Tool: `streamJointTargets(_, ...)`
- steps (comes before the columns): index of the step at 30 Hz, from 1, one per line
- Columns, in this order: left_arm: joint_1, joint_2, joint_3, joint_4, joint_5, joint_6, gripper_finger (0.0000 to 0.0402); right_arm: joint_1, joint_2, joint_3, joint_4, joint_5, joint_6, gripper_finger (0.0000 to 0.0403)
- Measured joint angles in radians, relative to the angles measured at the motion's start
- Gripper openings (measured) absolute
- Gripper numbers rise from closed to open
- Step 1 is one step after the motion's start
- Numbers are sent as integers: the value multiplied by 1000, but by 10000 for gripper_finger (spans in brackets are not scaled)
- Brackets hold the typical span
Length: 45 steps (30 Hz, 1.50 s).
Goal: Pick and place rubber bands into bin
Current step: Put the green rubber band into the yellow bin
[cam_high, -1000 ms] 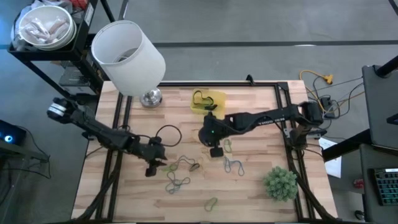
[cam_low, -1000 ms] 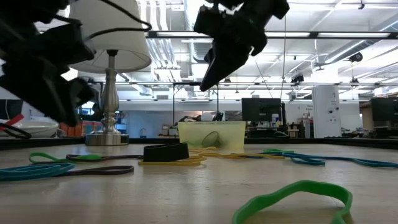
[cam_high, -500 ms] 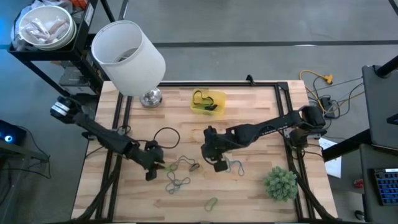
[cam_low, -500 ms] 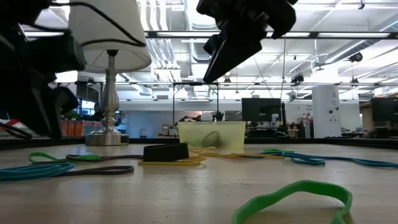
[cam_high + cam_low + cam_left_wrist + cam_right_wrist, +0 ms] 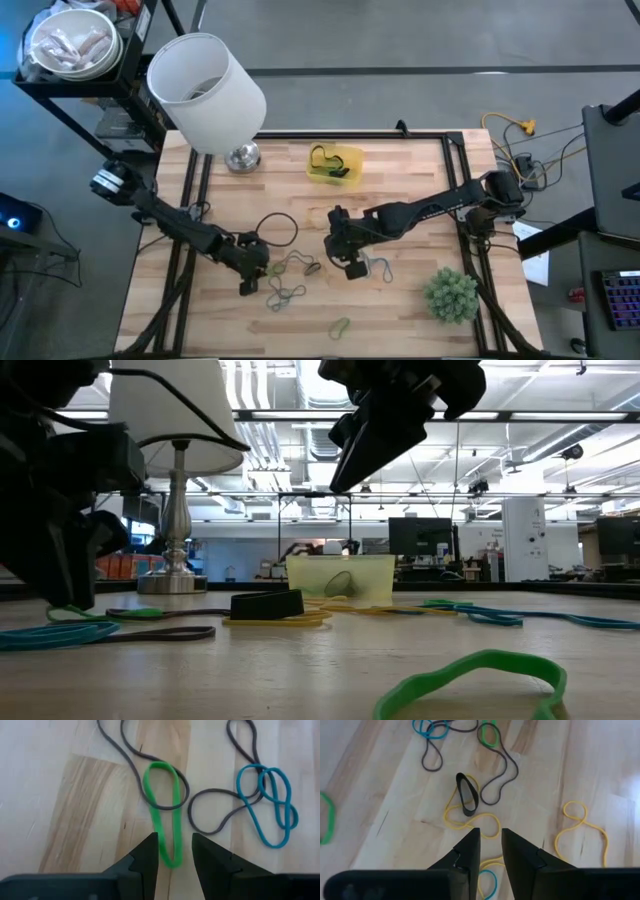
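Several rubber bands lie flat on the wooden table: a green, brown and blue cluster [image 5: 292, 268], a blue one [image 5: 378, 268] and a green one [image 5: 340, 326] near the front edge. The yellow bin [image 5: 335, 163] sits toward the far edge with a dark band inside. My left gripper [image 5: 250, 272] is open and low over the cluster, its fingers on either side of one end of a green band [image 5: 165, 815], which overlaps a brown loop [image 5: 150, 775]. My right gripper [image 5: 350, 262] is open and hovers above a black band [image 5: 466, 795] and yellow bands [image 5: 470, 817].
A lamp with a big white shade [image 5: 205, 80] and metal base [image 5: 242, 157] stands at the far left corner. A small green plant [image 5: 450, 293] is at the near right. A black cable loop [image 5: 275, 225] lies behind the left gripper. A white bowl [image 5: 72, 42] sits off the table.
My left gripper has reached a little farther toward the table's near edge and has come down close to the table over the band cluster. My right gripper has moved from the middle toward the near edge, above the bands, then held there.
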Motion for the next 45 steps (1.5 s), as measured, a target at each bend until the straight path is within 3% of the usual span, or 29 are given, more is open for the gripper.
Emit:
streamJointTargets(15, 1, 58, 27, -26, -3, -6, 101, 3, 0, 0, 0, 0, 7, 68)
streamJointTargets(27, 2, 58, 25, -77, -11, -50, 10, 3, 0, -1, 0, 0, 7, 68)
streamJointTargets(35, 1, 60, 58, -137, -8, 26, 2, 3, 0, -1, -1, 0, 7, 64)
streamJointTargets(45, -11, 62, 165, -336, -123, 46, 1, 3, 0, -1, -2, 0, 7, 64)
